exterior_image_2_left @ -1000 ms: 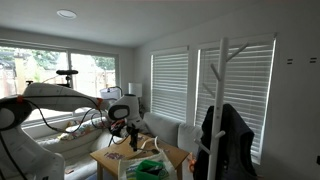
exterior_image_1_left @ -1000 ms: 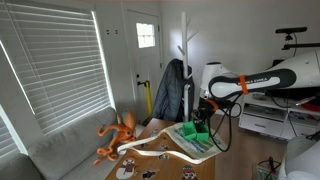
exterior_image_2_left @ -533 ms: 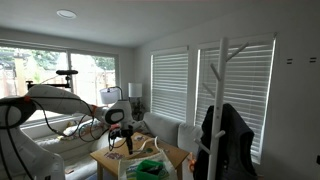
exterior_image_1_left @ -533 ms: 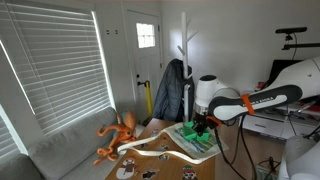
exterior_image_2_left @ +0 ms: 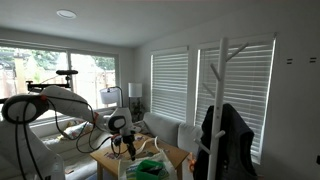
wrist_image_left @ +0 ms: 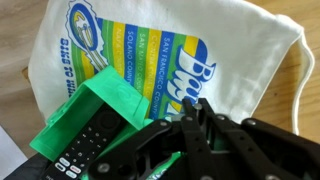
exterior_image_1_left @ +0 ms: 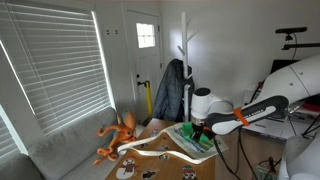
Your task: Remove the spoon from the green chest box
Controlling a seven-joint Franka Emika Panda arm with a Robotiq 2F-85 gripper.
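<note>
The green chest box point(wrist_image_left: 110, 98) is bright green and lies at the lower left of the wrist view, partly on a white printed cloth bag point(wrist_image_left: 200, 50). A black remote control point(wrist_image_left: 85, 148) with buttons lies in it. No spoon shows in any view. My gripper point(wrist_image_left: 194, 104) hangs just right of the box, over the bag, with its black fingers nearly shut on something thin. In both exterior views the gripper point(exterior_image_1_left: 200, 128) point(exterior_image_2_left: 127, 144) is low over the table, at the green box point(exterior_image_1_left: 188, 133).
An orange octopus toy point(exterior_image_1_left: 119, 134) sits at the table's edge, by the sofa. A white curved piece point(exterior_image_1_left: 160, 151) lies along the wooden table point(exterior_image_2_left: 108, 158). A coat rack with a dark jacket point(exterior_image_1_left: 171, 90) stands behind. A sofa point(exterior_image_1_left: 60, 150) is beside the table.
The arm has moved down, bringing the gripper lower over the green box.
</note>
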